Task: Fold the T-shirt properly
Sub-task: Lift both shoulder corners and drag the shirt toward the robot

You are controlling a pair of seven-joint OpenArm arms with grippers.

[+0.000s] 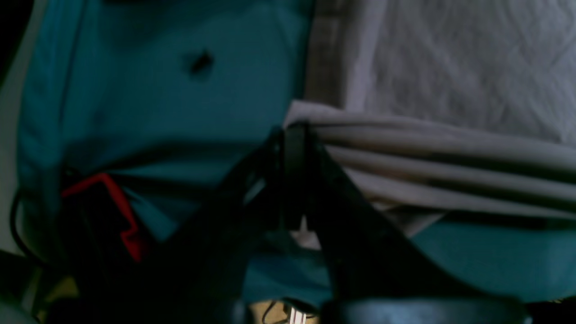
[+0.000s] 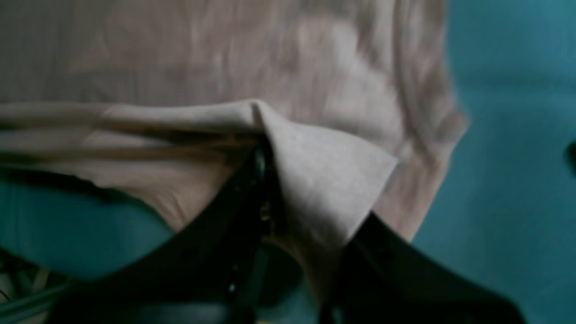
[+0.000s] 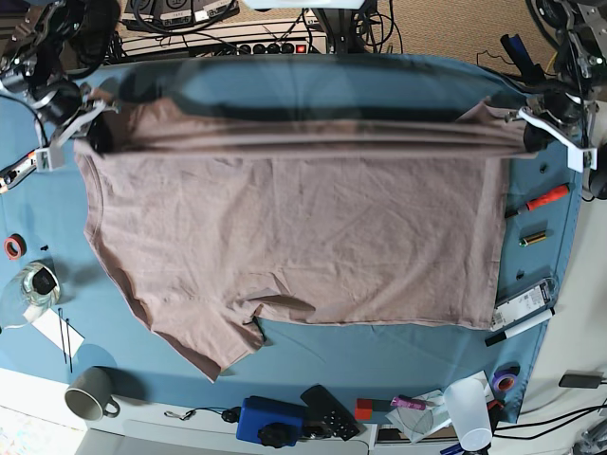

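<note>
Now the left gripper (image 1: 294, 135) and the right gripper (image 2: 263, 153) each pinch shut on a far corner of the T-shirt (image 3: 294, 237), holding that edge up above the blue tablecloth (image 3: 313, 365), probably to fold it toward the near side.

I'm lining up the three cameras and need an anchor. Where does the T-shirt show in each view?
Left wrist: T-shirt fills the upper right, its edge pinched in the left gripper.
Right wrist: it fills the upper left and centre, a corner pinched in the right gripper.
Base: spread across the middle, top edge lifted.
Shared landmark: the teal tablecloth beneath.
</note>
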